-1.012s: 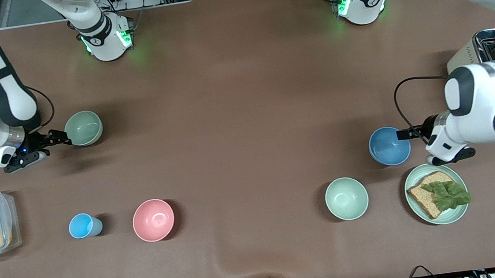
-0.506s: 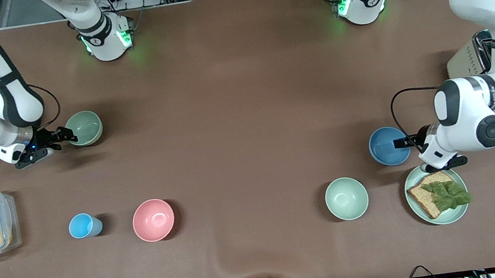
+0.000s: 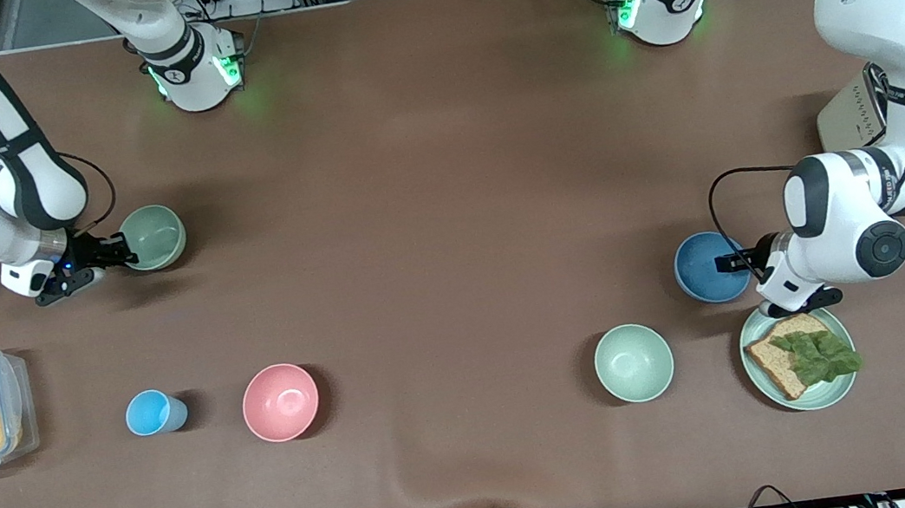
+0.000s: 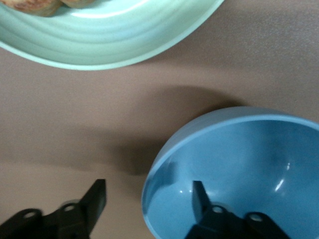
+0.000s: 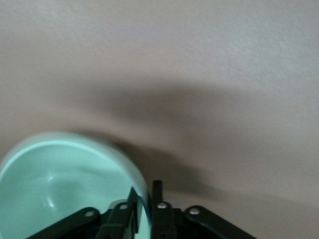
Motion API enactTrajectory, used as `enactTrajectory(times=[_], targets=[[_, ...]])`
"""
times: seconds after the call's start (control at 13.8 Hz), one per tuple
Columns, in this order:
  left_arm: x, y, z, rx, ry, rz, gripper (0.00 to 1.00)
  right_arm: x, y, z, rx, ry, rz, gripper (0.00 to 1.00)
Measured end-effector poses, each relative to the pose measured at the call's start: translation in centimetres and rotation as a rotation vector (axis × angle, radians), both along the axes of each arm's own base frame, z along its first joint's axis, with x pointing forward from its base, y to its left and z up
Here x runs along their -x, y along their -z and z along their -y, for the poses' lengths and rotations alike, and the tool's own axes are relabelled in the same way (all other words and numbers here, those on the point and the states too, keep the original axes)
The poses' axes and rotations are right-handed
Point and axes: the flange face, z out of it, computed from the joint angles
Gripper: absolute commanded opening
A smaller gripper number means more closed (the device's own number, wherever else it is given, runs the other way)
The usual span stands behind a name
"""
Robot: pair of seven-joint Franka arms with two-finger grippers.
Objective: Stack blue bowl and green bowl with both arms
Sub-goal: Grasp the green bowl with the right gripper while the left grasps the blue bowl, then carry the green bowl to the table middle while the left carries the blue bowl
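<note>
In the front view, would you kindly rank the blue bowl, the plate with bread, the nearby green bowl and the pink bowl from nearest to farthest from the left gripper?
From the left gripper:
1. Blue bowl, its rim between the open fingers.
2. Plate with bread, beside it, nearer the camera.
3. Green bowl, toward the right arm's end.
4. Pink bowl, much farther that way.

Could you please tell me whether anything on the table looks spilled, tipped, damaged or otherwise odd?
Nothing stands out. The blue bowl, both green bowls, the pink bowl and the cup sit upright, nothing spilled. The left claw straddles the blue bowl's rim, open; the right claw is shut on a green bowl's rim.
</note>
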Motion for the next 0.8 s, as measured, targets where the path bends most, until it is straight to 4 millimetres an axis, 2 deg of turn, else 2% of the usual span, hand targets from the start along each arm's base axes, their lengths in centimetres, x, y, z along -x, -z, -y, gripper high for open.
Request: enactTrajectory(times=[0.14, 0.43, 0.58, 0.8], targets=[[0.0, 0.0, 0.0, 0.0, 0.0, 0.001, 0.0, -0.9, -1.9, -2.6, 0.0, 0.033, -0.021, 0.0], [-0.1, -0.2, 0.0, 0.001, 0.0, 0.005, 0.0, -2.7, -8.6, -10.9, 0.022, 0.109, -0.034, 0.0], [-0.5, -1.3, 0.2, 0.002, 0.002, 0.023, 0.0, -2.8, -11.3, -15.1, 0.035, 0.127, -0.008, 0.0], [-1.1, -3.6, 0.1, 0.0, -0.002, 0.058, 0.0, -2.5, -13.5, -22.1, 0.055, 0.204, 0.008, 0.0]])
